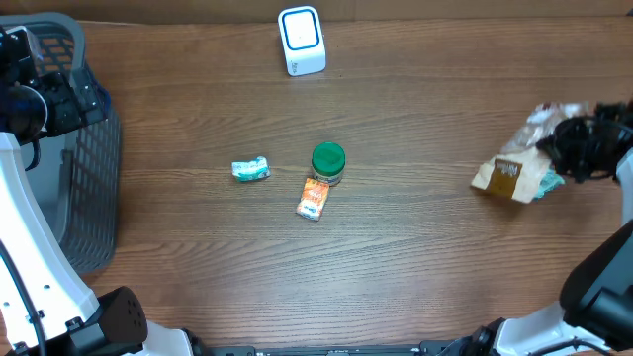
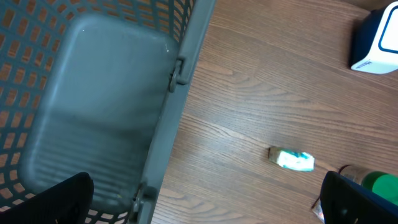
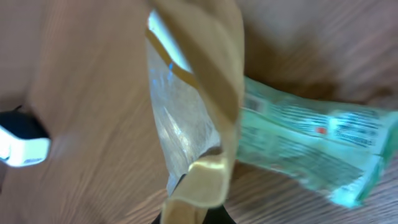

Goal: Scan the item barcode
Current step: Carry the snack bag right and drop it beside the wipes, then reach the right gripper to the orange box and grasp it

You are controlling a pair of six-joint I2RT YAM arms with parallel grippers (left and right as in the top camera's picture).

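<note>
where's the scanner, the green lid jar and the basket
scanner [image 1: 302, 35], overhead view, its white top face
green lid jar [image 1: 328, 158], overhead view, middle of lid
basket [image 1: 94, 178], overhead view, its mesh side wall

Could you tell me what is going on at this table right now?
The right gripper is shut on a tan pouch on the table's right side, well away from the white scanner at the back. The left gripper hangs open above the grey basket, holding nothing. A green-lidded jar, an orange packet and a small teal packet lie mid-table, untouched.
</note>
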